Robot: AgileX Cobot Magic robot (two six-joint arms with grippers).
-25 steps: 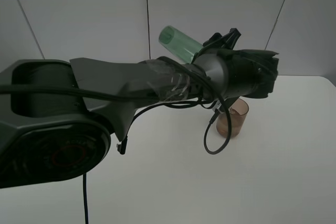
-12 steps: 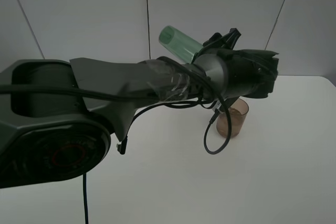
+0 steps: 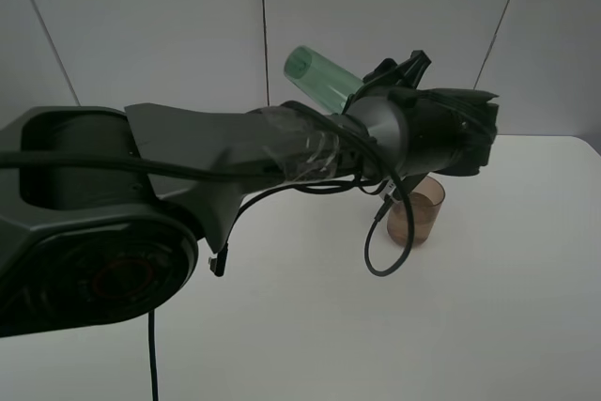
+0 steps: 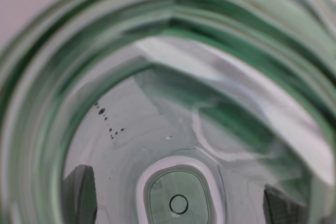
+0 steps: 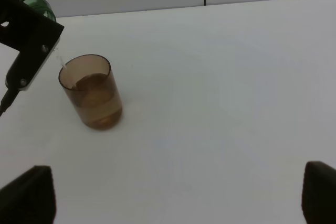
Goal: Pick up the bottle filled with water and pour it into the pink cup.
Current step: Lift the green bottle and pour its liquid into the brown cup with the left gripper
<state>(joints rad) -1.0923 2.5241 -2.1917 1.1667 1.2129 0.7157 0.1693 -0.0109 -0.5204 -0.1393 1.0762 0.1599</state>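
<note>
Gripped the tipped bottle (image 3: pixel 324 82) with left end effector (image 3: pixel 392 72), spread right end effector (image 5: pixel 173 195) open. Looked mid-pour, with pink cup (image 5: pixel 90 94) part-filled

You can't see:
Left arm (image 3: pixel 282 152) covers bottle (image 3: pixel 324 77) neck & pt of pink cup (image 3: pixel 423 218); left wrist cam all blurred green.

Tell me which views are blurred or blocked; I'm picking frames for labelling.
Exterior high: the dark left arm, close to the lens, hides part of the pink cup. Left wrist: the bottle fills the frame, its near rings out of focus, with glare streaks. Right wrist: evenly lit, cup sharp.
</note>
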